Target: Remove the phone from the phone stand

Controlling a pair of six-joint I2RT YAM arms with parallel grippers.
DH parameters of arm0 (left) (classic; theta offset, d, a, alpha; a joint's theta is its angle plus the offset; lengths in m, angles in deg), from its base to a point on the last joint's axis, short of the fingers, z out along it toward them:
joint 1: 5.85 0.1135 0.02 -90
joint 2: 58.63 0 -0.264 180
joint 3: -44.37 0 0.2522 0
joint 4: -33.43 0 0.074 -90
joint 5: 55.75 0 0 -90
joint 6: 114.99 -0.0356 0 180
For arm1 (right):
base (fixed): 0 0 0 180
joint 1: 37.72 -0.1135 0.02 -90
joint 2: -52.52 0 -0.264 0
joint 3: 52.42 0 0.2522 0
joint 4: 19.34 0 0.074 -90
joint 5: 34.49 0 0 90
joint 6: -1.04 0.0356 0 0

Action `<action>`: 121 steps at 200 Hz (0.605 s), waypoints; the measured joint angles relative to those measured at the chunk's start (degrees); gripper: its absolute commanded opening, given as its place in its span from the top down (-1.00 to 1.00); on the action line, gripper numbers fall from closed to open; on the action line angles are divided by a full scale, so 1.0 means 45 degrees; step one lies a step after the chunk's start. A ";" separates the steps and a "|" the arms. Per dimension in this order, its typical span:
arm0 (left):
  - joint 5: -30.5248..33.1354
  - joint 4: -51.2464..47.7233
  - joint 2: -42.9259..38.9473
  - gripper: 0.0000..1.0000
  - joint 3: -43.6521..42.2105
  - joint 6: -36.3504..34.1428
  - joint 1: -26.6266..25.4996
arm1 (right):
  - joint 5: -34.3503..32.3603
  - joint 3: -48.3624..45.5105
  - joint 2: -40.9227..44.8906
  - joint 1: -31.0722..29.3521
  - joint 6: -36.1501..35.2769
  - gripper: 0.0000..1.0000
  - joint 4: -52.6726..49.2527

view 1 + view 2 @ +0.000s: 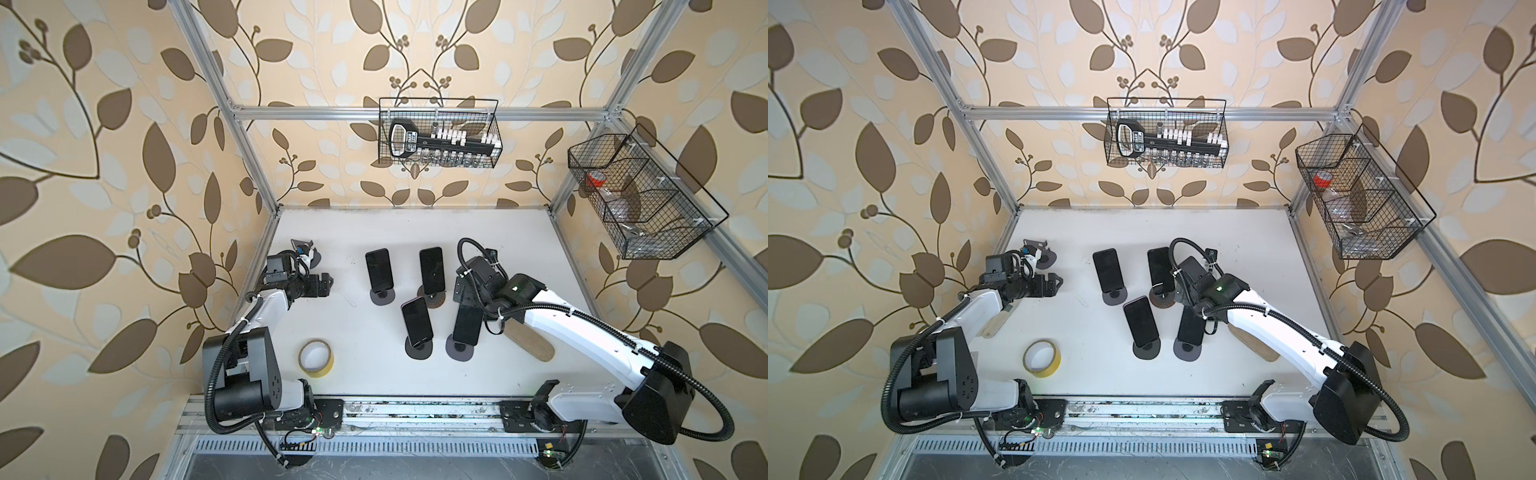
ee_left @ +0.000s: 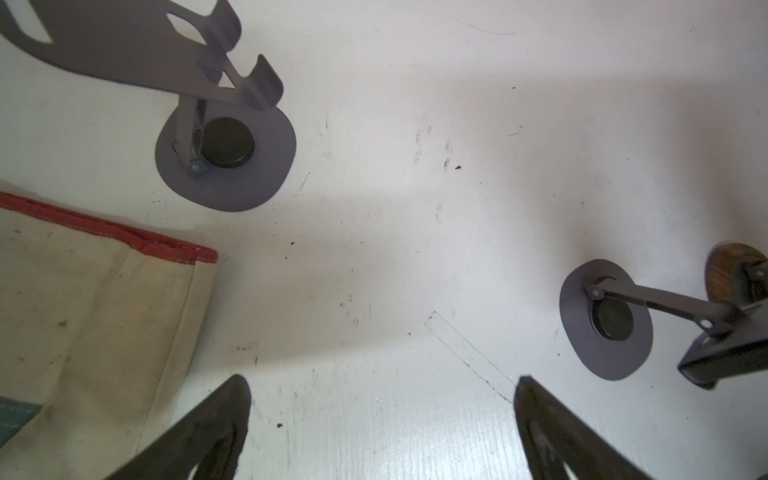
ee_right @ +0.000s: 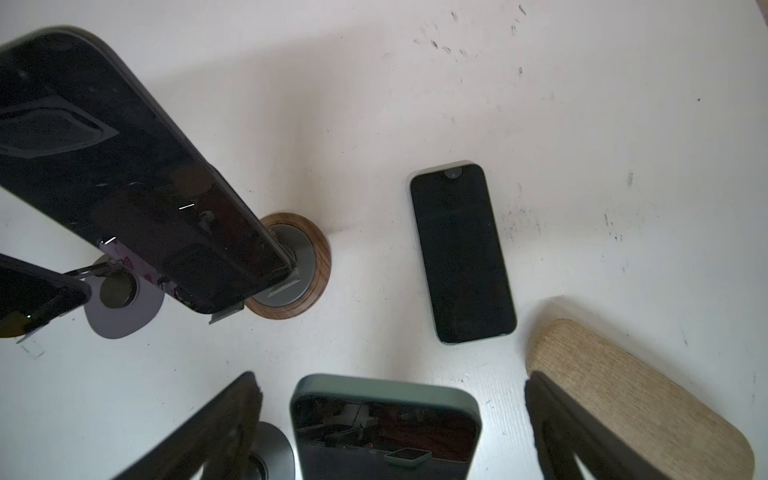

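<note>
Several dark phones lean on stands in mid-table. My right gripper [image 3: 392, 386] is open and hangs over the top edge of the front right phone [image 3: 384, 428] [image 1: 466, 326], a green-cased one. Its fingers stand apart on either side without touching it. That phone rests on a grey phone stand [image 1: 459, 353] with a round base [image 3: 272, 453]. Another phone [image 3: 461, 253] lies flat on the table beyond. My left gripper [image 2: 382, 399] [image 1: 326, 282] is open and empty at the left, over bare table near an empty grey stand [image 2: 224, 166].
A phone [image 3: 137, 178] on a wood-ringed stand [image 3: 322, 253] rises close beside my right gripper. A flat wooden board [image 1: 532, 340] lies under the right arm. A yellow tape roll [image 1: 316, 357] sits front left. A beige cloth with a red edge [image 2: 83, 311] is beside my left gripper.
</note>
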 measured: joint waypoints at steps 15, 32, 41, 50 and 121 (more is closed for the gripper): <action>0.0141 0.0005 -0.0194 -0.98 -0.0010 -0.0005 0.0000 | 0.0000 -0.0010 -0.0010 0.0000 0.0083 -0.93 0.0005; 0.0199 0.0005 -0.0214 -0.98 -0.0010 0.0000 0.0000 | 0.0010 -0.0049 -0.0029 0.0000 0.0165 -0.93 0.0058; 0.0209 -0.0005 -0.0214 -0.98 -0.0010 0.0000 0.0000 | 0.0015 -0.0049 -0.0083 0.0000 0.0170 -0.92 0.0078; 0.0209 -0.0005 -0.0214 -0.98 -0.0010 0.0000 0.0000 | 0.0015 -0.0049 -0.0180 0.0000 0.0204 -0.90 0.0107; 0.0194 -0.0112 -0.0214 -0.98 -0.0010 0.0000 0.0000 | 0.0053 -0.0131 -0.0763 -0.0024 0.0733 -0.66 0.0087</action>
